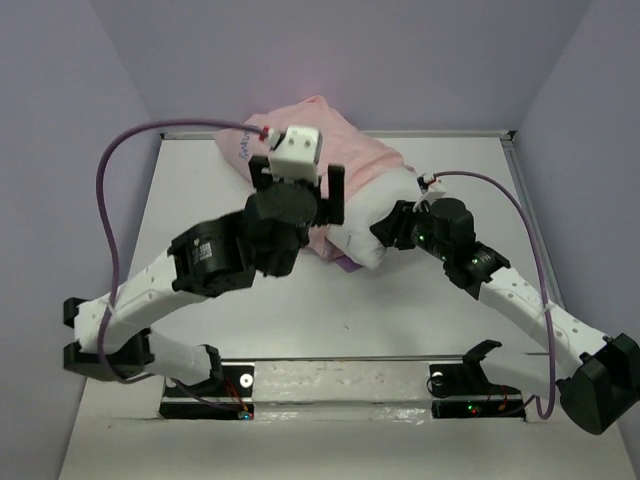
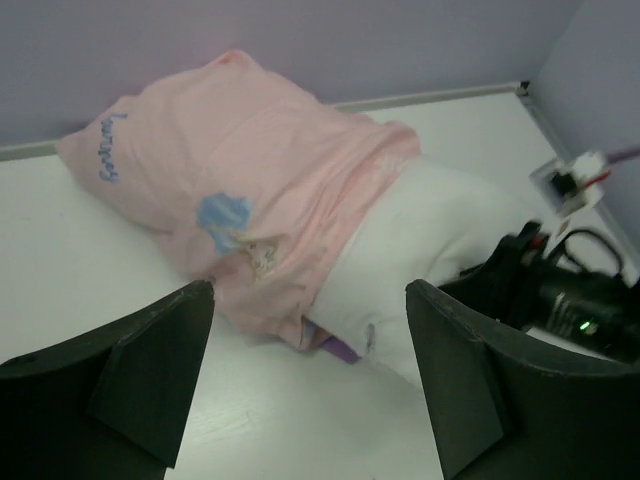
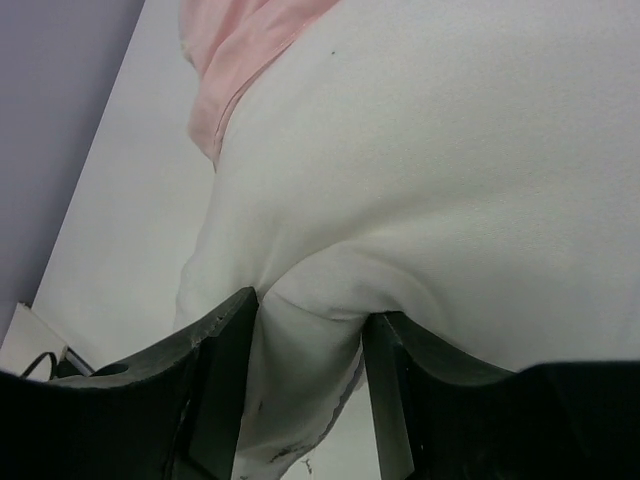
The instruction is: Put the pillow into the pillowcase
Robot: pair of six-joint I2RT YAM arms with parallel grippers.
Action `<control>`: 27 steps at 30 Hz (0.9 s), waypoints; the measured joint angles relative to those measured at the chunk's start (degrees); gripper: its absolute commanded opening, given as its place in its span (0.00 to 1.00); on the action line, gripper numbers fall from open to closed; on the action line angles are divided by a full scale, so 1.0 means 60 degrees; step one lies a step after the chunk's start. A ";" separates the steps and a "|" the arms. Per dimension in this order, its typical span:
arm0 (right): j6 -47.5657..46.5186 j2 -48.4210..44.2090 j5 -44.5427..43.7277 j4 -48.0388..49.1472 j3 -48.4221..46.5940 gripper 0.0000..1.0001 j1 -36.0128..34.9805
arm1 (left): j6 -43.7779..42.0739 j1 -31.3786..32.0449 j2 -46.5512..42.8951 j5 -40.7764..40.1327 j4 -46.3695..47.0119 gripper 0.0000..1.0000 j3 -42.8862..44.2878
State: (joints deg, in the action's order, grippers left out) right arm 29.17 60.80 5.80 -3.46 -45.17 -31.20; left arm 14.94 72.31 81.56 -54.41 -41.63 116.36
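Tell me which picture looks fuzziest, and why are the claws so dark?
Right wrist view: fuzziest, the pillow fills it so close that it's a soft white blur, right fingers in shadow. Left wrist view: the pillowcase looks fairly sharp, but the left fingers are dark and soft-edged. Top view: clearest, with glare on the shiny strip by the arm bases.

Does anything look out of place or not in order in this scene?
Yes. The pillow is only partly inside the pillowcase. Its white end sticks out of the opening, and the pink fabric is bunched up there instead of lying smooth.
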 measured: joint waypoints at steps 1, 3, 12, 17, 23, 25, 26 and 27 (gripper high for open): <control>-0.0018 0.0000 0.0157 -0.0026 -0.0004 0.48 0.0000 | 0.0182 0.0120 -0.0965 0.0007 0.0678 0.89 -0.1967; -0.0076 0.0018 0.0419 -0.0098 -0.0004 0.44 0.0000 | 0.1122 0.0138 -0.2827 0.0255 0.1916 0.89 -0.5894; 0.0004 0.0426 0.1355 -0.0175 -0.0051 0.34 -0.0200 | 0.5428 -0.0954 -0.4743 0.1876 0.5541 0.89 -1.4579; 0.0109 0.0503 0.1373 -0.0124 -0.0153 0.34 -0.0379 | 0.6029 -0.2685 -0.4794 0.3064 0.9286 0.89 -1.6651; 0.0197 0.0594 0.1472 -0.0047 -0.0157 0.34 -0.0379 | 0.6018 -0.4076 -0.2696 0.4371 1.3806 0.88 -1.7369; 0.0237 0.0645 0.1534 0.0040 -0.0157 0.34 -0.0408 | 0.6047 -0.4477 -0.1483 0.4900 1.5314 0.86 -1.7373; 0.0255 0.0670 0.1548 0.0069 -0.0160 0.34 -0.0437 | 0.6062 -0.4637 -0.0783 0.5118 1.5945 0.86 -1.7343; 0.0280 0.0688 0.1574 0.0095 -0.0160 0.34 -0.0444 | 0.6069 -0.4747 -0.0138 0.5359 1.6506 0.83 -1.7307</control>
State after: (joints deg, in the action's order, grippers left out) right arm 30.85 64.93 15.25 -2.90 -46.13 -33.87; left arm 51.35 43.83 80.73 -22.26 57.41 12.51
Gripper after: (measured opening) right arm 0.341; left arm 0.865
